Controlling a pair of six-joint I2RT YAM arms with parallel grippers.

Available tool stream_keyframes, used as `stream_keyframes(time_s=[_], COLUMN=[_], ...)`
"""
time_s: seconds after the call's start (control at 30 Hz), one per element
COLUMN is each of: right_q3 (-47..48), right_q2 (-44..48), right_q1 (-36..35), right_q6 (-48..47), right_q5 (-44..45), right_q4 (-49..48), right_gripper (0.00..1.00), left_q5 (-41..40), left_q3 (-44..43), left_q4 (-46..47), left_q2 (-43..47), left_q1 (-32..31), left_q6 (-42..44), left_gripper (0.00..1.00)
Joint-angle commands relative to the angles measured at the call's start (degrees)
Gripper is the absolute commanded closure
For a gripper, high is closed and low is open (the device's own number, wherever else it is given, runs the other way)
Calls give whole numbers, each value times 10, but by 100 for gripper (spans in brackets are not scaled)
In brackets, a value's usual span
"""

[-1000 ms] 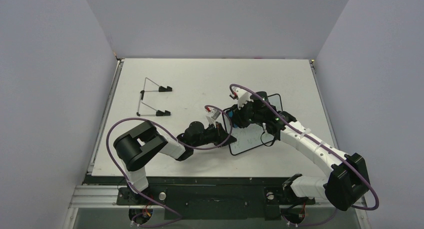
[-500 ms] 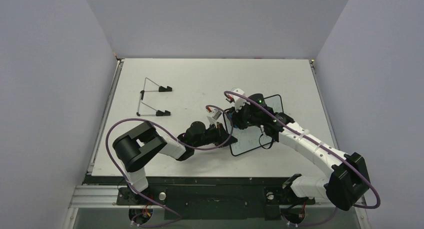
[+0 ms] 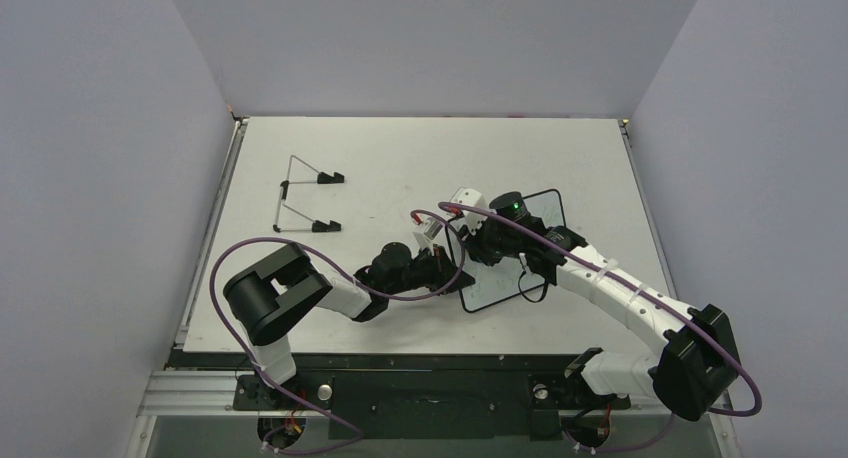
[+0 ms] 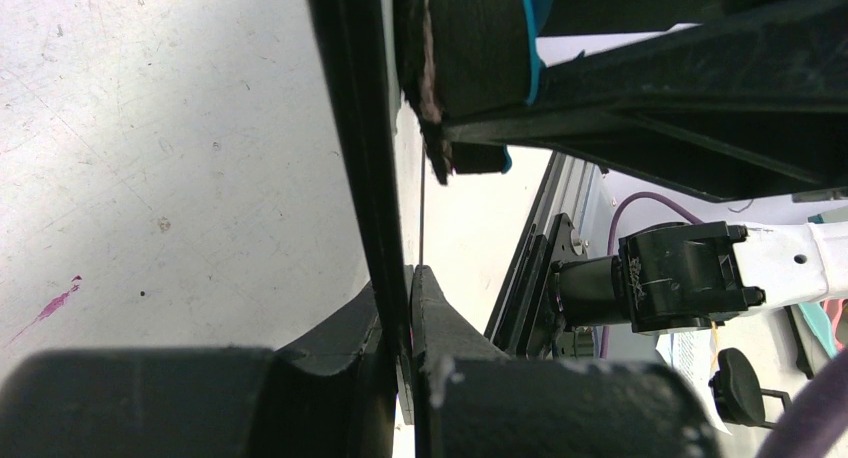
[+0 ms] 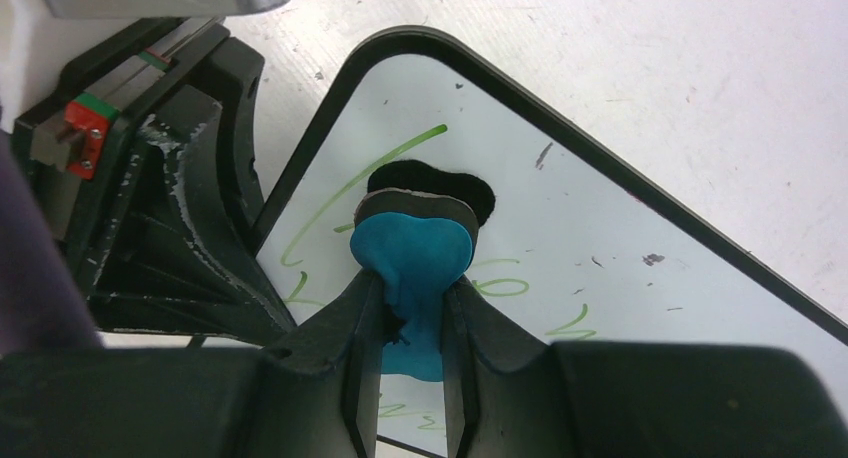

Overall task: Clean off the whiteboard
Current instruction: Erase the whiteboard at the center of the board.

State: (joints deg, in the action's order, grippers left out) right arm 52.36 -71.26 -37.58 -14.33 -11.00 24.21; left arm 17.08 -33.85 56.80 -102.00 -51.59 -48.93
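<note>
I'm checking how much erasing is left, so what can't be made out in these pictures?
- Top view: green writing on the black-rimmed white glossy whiteboard is too small to read, and the right arm covers part.
- Right wrist view: the blue-and-black eraser block and the jaws holding it hide the middle and lower strokes.
- Left wrist view: the board shows edge-on, hiding its face.
</note>
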Motion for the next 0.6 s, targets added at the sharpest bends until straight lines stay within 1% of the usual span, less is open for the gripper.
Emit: stream_keyframes(time_s=[0.0,0.1,0.43,0.57], right_q3=[18,15,7,10], right_q2=[7,12,14,11], right_q1=[-1,-1,-18,-27], right_q6=[27,46,47,22], right_q5=[53,50,50,13], right_q4=[-37,-57,-79,-63], right_gripper=[100,100,100,100], left_q5=[5,6,10,7], left_q3=[-22,-23,-39,-41], left_q4=[7,8,7,-1], left_q2=[22,18,2,3], left_q1=[-3,-4,-12,-14], left_q6=[10,10,8,11], left_gripper=[100,100,100,100])
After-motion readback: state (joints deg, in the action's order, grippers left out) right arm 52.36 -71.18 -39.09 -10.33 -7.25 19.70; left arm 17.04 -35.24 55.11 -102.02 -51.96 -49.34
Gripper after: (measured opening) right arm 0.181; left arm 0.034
